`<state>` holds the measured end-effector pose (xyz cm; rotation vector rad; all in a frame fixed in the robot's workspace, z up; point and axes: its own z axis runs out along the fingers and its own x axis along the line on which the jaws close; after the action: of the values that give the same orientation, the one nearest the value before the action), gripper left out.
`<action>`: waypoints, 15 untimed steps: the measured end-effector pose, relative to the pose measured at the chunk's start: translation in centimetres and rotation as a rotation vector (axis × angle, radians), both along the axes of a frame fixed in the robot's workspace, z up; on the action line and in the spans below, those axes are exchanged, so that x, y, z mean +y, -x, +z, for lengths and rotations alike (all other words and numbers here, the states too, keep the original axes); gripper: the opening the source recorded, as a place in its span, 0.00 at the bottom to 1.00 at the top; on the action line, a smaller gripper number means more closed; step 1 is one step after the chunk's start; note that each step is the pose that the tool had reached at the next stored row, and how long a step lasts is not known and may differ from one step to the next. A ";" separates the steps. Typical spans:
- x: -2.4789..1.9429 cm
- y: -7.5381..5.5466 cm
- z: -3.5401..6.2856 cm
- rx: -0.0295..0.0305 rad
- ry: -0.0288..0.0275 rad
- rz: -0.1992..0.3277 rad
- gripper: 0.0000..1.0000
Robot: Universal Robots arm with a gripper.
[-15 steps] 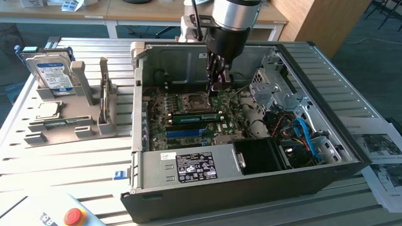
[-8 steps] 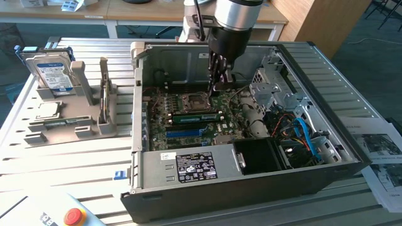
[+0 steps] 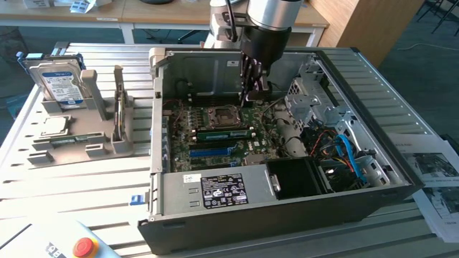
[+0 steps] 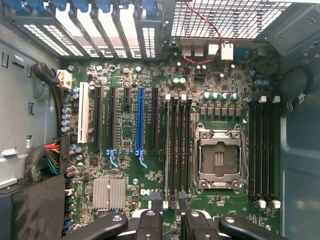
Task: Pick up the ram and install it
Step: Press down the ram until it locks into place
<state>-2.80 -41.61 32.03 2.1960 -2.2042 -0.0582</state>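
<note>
A green ram stick [image 3: 223, 134] with dark chips stands on edge in a slot of the motherboard [image 3: 215, 156], beside the empty processor socket [image 3: 221, 114]. My gripper [image 3: 251, 94] hangs inside the open computer case, above the board near its back wall and apart from the stick. In the wrist view the gripper [image 4: 171, 222] looks straight down on the board. Its two black fingers [image 4: 150, 222] are spread, with nothing between them. They frame the row of dark memory slots [image 4: 177, 150] next to the socket [image 4: 219, 159].
The case walls [image 3: 161, 123] and a drive cage [image 3: 315, 107] with cables [image 3: 344, 150] hem in the board. At the exterior view's left, a grey holder [image 3: 86, 145] carries a hard drive [image 3: 61, 86], a square silver chip [image 3: 56, 124] and a long narrow strip [image 3: 63, 141]. Papers [image 3: 434, 177] lie at its right.
</note>
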 end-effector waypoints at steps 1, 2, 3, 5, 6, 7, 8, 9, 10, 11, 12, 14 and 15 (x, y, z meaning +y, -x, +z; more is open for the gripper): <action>0.00 0.0 0.01 0.0001 0.0002 0.000 0.25; 0.00 0.0 0.01 0.0001 0.0002 0.000 0.25; 0.00 0.0 0.01 0.0001 0.0001 0.000 0.25; 0.00 0.0 0.01 0.0001 0.0001 0.000 0.25; 0.00 0.0 0.01 0.0001 0.0001 0.000 0.25; 0.00 0.0 0.01 0.0001 0.0002 0.000 0.25; 0.00 0.0 0.01 0.0001 0.0002 0.000 0.25; 0.00 0.0 0.01 0.0000 0.0001 0.000 0.25; 0.00 0.0 0.01 0.0001 0.0002 0.000 0.25; 0.00 0.0 0.01 0.0001 0.0001 0.000 0.25; 0.00 0.0 0.01 0.0001 0.0002 0.000 0.25; 0.00 0.0 0.01 0.0001 0.0001 0.000 0.17; 0.00 0.0 0.01 0.0001 0.0001 0.000 0.17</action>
<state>-2.80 -41.61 32.03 2.1959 -2.2041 -0.0581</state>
